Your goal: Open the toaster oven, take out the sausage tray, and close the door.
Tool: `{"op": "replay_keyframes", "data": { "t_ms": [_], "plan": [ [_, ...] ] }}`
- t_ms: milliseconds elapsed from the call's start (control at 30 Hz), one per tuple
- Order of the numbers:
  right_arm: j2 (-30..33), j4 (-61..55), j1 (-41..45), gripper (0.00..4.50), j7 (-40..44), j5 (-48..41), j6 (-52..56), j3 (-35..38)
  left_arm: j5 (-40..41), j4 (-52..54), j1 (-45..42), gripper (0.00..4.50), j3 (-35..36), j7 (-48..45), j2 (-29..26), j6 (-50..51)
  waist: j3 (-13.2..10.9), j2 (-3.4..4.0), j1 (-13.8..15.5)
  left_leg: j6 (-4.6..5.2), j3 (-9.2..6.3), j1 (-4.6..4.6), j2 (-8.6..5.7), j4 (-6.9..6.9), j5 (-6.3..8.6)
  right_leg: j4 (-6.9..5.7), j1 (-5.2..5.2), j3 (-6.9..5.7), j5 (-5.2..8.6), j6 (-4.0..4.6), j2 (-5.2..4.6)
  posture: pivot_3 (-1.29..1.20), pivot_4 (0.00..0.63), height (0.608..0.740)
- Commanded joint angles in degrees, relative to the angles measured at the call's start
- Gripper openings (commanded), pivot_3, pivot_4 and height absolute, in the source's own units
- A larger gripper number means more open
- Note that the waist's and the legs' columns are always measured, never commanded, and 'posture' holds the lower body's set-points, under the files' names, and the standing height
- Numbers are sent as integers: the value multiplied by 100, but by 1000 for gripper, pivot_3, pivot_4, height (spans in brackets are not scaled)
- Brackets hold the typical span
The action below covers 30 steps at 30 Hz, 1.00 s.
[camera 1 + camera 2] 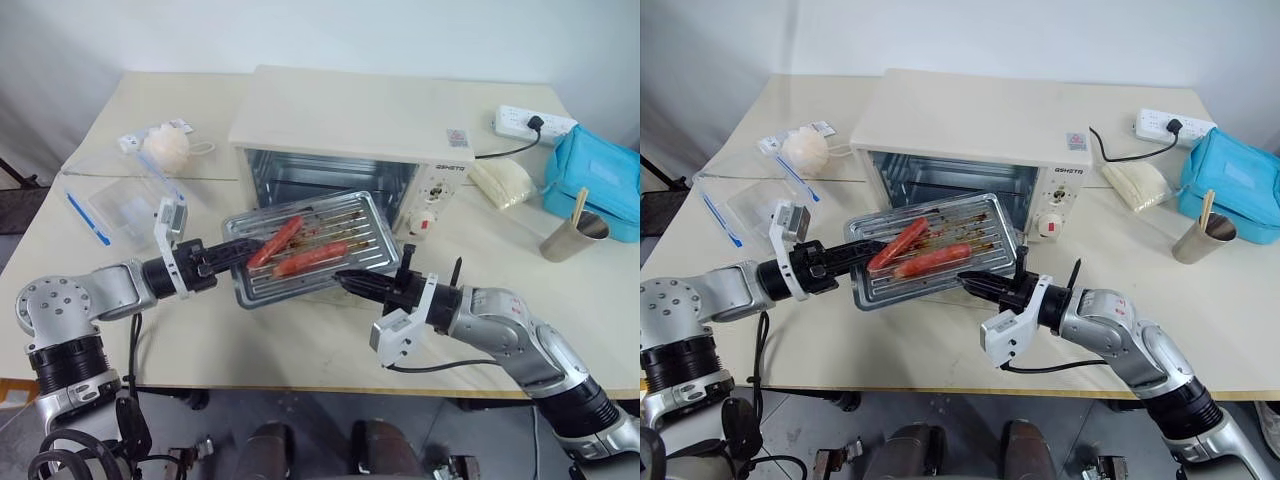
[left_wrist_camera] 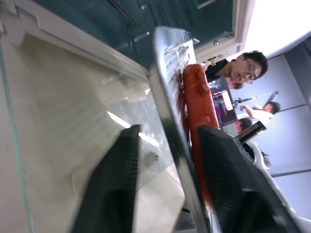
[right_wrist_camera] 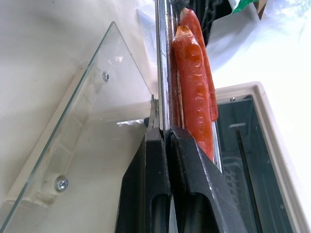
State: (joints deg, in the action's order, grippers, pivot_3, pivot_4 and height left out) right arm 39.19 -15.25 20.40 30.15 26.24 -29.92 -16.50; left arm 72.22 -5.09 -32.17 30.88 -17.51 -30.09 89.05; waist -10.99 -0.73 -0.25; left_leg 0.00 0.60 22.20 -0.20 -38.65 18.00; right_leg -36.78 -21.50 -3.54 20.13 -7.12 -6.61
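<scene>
Holding the sausage tray out in front of the toaster oven, I have my right pincer clamped shut on the tray's near rim, and the right wrist view shows both fingers pinched tight on the thin metal edge. My left pincer sits at the tray's left end; in the left wrist view its two fingers straddle the rim with a visible gap, so I judge it is not yet gripping. The tray hangs just in front of the oven's open mouth, above the lowered glass door, and it looks tilted, its far corner higher than the near one. That is my main worry: with only one thin edge truly pinched, the tray could pivot about my right fingers and the two sausages could roll off the rack onto the door or the counter. A slip on the slick metal would drop the tray onto the glass. If my left fingers close off-centre they may press on a sausage, which lies just beside the rim, instead of the metal. Lowering too early could also knock the tray against the door.
</scene>
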Motion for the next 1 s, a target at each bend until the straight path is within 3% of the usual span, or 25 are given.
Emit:
{"op": "replay_keyframes", "data": {
  "t_ms": [33, 133, 267, 367, 500, 633, 767, 1000],
  "plan": [
    [-36, -98, 101, 0, 6, -247, -136, 145, 351, -111, -59, 778, 251, 177, 33, 124, 0, 0, 0, 0, 0, 0, 0, -1, 0, 0, 0, 0, 0, 0, 0, 0, 150, 740],
    [-17, -69, 84, 0, 159, -415, -121, 142, 629, -266, -45, 6, 378, 393, 71, 183, 0, 0, 1, 0, -1, 0, 0, -2, 0, -2, 0, 0, 0, 0, -1, 0, 150, 740],
    [7, -83, 9, 0, 515, -1003, 117, 183, 1143, -499, 81, 6, 535, 892, 98, 139, 0, 0, -3, 0, -1, 0, 0, -2, 0, -2, 0, 2, 0, 0, -2, 0, 150, 740],
    [18, -90, -21, 699, 695, -1351, 249, 264, 1930, -609, 377, 0, 545, 1523, 117, -163, 0, 0, -14, 0, -1, -1, 1, -1, 0, -3, 0, 9, 0, 0, -4, 0, 150, 740],
    [235, 16, -148, 2142, 1196, -2205, 542, 465, 3750, -232, 1614, 0, 300, 2378, -35, -1036, 1, 0, -88, -1, -6, -8, 7, 6, 1, -4, 3, 52, 0, 0, -23, 0, 150, 740],
    [527, 69, -395, 3475, 1760, -3050, 976, 713, 4078, 228, 2418, 0, 509, 2493, 125, -1560, 1, -1, -66, -1, -15, -7, 6, 2, 1, 1, 10, 52, 0, 1, -41, 0, 150, 740],
    [656, 377, -649, 3301, 2131, -3815, 1484, 1086, 4078, 850, 3307, 0, 933, 2330, 436, -1953, 1, -1, -23, 4, -9, -9, 2, -7, 3, 34, 31, 53, 0, 2, -43, 0, 150, 740],
    [617, 1228, -652, 1092, 2579, -4419, 2471, 1479, 4078, 1670, 4621, 0, 1633, 2006, 1126, -2614, 1, -1, 7, 11, -3, -13, 3, -4, 7, 83, 47, 49, 1, 4, -48, 0, 150, 740]
  ]
}}
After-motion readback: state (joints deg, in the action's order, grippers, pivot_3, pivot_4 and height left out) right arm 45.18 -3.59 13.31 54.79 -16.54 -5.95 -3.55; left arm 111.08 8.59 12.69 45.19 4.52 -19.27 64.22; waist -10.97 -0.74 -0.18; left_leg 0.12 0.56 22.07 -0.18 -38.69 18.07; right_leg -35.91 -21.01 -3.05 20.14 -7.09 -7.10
